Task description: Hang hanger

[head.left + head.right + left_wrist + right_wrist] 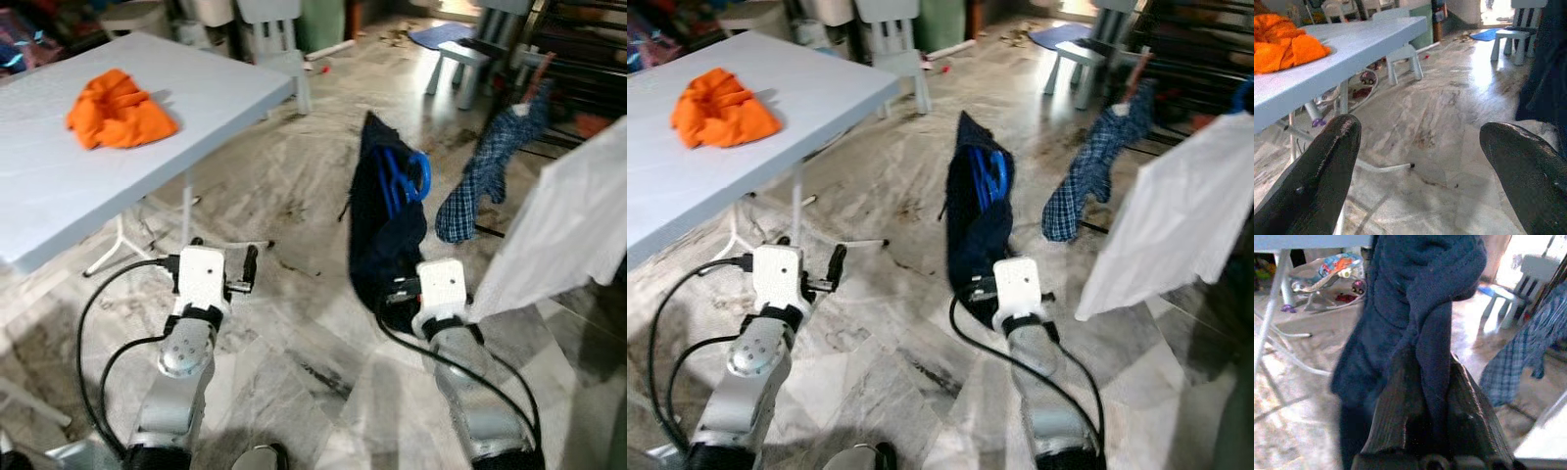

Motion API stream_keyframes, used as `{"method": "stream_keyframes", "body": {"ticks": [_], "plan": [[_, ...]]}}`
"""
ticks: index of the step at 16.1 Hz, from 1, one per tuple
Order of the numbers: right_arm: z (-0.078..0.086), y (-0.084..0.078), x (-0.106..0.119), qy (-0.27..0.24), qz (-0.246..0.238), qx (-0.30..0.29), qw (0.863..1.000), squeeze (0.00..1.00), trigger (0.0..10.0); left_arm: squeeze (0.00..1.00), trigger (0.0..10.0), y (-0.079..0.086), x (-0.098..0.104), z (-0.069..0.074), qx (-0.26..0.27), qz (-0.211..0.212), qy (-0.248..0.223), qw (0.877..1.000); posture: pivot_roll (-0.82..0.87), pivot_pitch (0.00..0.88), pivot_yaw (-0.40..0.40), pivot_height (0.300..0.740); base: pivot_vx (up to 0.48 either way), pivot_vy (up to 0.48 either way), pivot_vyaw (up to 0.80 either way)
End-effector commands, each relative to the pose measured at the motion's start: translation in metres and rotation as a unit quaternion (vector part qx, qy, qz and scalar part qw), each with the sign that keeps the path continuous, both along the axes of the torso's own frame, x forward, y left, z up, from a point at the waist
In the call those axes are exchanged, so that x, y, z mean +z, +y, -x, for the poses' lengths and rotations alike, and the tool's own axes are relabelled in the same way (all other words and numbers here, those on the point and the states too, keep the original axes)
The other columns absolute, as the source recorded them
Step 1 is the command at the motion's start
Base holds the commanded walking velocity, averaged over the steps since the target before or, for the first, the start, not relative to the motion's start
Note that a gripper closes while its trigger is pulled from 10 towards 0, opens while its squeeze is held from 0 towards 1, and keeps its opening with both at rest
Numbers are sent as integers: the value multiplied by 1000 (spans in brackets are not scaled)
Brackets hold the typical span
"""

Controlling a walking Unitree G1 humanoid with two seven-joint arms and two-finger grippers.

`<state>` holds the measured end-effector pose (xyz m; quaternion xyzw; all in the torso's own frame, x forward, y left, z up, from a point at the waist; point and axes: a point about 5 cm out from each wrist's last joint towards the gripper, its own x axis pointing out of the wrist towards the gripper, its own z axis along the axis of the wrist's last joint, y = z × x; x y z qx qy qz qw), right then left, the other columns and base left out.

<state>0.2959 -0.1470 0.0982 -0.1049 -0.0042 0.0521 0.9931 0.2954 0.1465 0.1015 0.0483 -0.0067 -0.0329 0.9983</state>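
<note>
Two black fingers (1469, 411) of the right hand (1435, 396) pinch a dark navy garment (377, 220) with a blue hanger (404, 179) inside, held above the marble floor (304, 323). Left hand (1420, 171) hovers empty, spread wide, beside the tabletop (59, 186) bearing an orange cloth (118, 110).

On our left stands the table (59, 196), with a crumpled cloth (118, 110) lying on its far part. Our right gripper (1422, 382) holds up a garment (377, 225) at centre — a hanger (407, 178) sits within its folds. Right of it hang a checked shirt (485, 171) and, nearer, a sheet (568, 215). A stool (460, 64) stands far right; our left gripper (1420, 161) hovers near the table leg (186, 211).
</note>
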Motion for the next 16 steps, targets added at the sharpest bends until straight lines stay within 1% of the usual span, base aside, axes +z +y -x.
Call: {"method": "stream_keyframes", "body": {"ticks": [1, 2, 3, 4, 5, 6, 7, 9, 10, 11, 12, 13, 14, 16], "plan": [[-7, -5, 26, -58, 10, 1, 998, 0, 10000, 0, 10000, -1, 8, -7, -2, 1, -16, 1000, -32, 0, 30, 740, 0, 0, 0], [-9, -11, 34, -72, 9, -5, 997, 0, 10000, 0, 10000, -5, 15, -11, -14, 4, -25, 1000, -35, 0, 31, 740, 0, 0, 0], [-9, -19, 34, -73, 9, -17, 997, 0, 10000, 0, 10000, -9, 14, -14, -22, 0, -27, 999, -37, 12, 41, 740, 0, 0, 0], [-9, -31, 22, -57, 12, -45, 997, 0, 10000, 0, 10000, -10, 10, -21, -17, 3, -18, 1000, -39, 32, 66, 740, 0, 0, 0], [-8, -34, 19, -51, 4, -60, 997, 0, 10000, 0, 10000, -10, 12, -23, -15, 11, -17, 1000, -36, 38, 67, 740, 0, 0, 0], [-6, -36, 19, -50, -6, -73, 996, 0, 10000, 0, 10000, -13, 19, -26, -23, 8, -30, 999, -38, 42, 69, 740, 0, 0, 0], [-3, -31, 20, -54, -1, -69, 996, 0, 10000, 0, 10000, -14, 21, -28, -31, 4, -35, 999, -50, 44, 73, 740, 0, 0, 0], [5, -28, 18, -50, -7, -66, 997, 0, 10000, 0, 10000, -10, 20, -27, -20, 10, -32, 999, -44, 60, 66, 740, 0, 0, 0], [6, -29, 19, -51, -8, -64, 997, 0, 10000, 0, 10000, -11, 21, -27, -20, 10, -36, 999, -38, 67, 58, 740, 0, 0, 0], [6, -31, 19, -52, -2, -62, 997, 0, 10000, 0, 10000, -13, 22, -25, -19, 10, -40, 999, -26, 82, 45, 740, 0, 0, 0], [6, -34, 18, -45, -7, -65, 997, 0, 10000, 0, 10000, -13, 21, -20, -16, 12, -41, 999, -15, 90, 35, 740, 0, 0, 0], [4, -34, 19, -43, -13, -66, 997, 0, 10000, 0, 10000, -12, 21, -17, -12, 16, -42, 999, -20, 91, 28, 740, 0, 0, 0], [1, -30, 26, -54, -13, -60, 997, 0, 10000, 0, 10000, -13, 20, -16, -11, 16, -42, 999, -34, 88, 26, 740, 0, 0, 0], [0, -28, 32, -65, 2, -55, 996, 0, 10000, 0, 10000, -14, 17, -16, -13, 10, -42, 999, -56, 78, 25, 740, 0, 0, 0]]}}
